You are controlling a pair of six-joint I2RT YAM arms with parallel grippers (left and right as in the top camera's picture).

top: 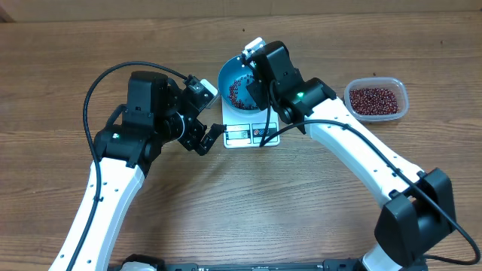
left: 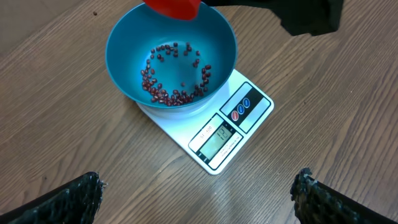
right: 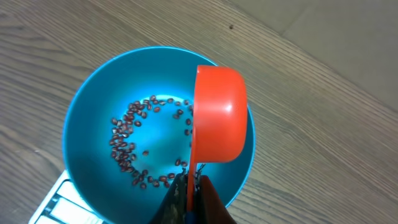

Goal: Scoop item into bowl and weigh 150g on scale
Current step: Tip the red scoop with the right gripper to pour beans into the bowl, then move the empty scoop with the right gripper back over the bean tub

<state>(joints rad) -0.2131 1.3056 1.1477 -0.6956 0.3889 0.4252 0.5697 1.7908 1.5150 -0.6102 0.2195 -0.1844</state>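
Pinching one orange plastic scoop [right: 217, 115], my right hand [right: 189, 186] holds it tilted over one round blue bowl [right: 87, 124] of red-brown beans [right: 124, 146] on one white scale [left: 230, 134]; left hand [left: 199, 193] spread.

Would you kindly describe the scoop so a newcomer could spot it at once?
Find the white scale mid-table; a blue bowl sits on it. The scoop hangs tipped over that bowl, held in the right claw, the only orange-red thing.

Bowl [left: 127, 37] bright blue, beans [left: 163, 94] dark maroon. Scoop [right: 217, 115] orange-red. Scale [left: 179, 123] white, buttons [left: 241, 109] red and blue on black strip. Desk [left: 74, 149] brown wood grain.
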